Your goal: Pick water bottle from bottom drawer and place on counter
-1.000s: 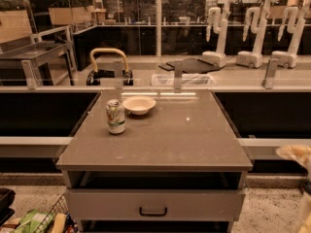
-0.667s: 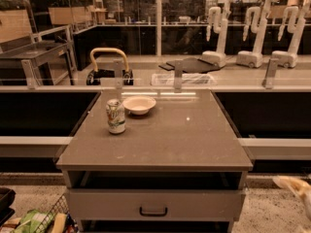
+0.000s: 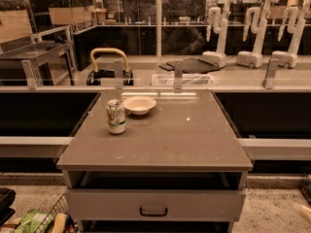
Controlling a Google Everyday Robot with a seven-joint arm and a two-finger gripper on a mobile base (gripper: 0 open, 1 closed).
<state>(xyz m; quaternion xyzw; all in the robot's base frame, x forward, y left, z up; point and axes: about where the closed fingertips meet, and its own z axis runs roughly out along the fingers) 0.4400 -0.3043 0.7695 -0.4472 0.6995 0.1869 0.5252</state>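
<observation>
Task barely begun. Water bottle not in view, presumably inside a drawer; none on desk [image 3: 184, 140]. Visible drawer [image 3: 155, 204] shut, any lower drawer cut off by frame edge. Gripper [image 3: 306, 213]: pale sliver at bottom right edge, well apart from drawer handle [image 3: 153, 211]; grip state cannot tell. Drink can [image 3: 115, 116] and bowl [image 3: 139, 105] rear left on desk; front and right free for placing. Wire basket [image 3: 48, 217] on floor, left.
</observation>
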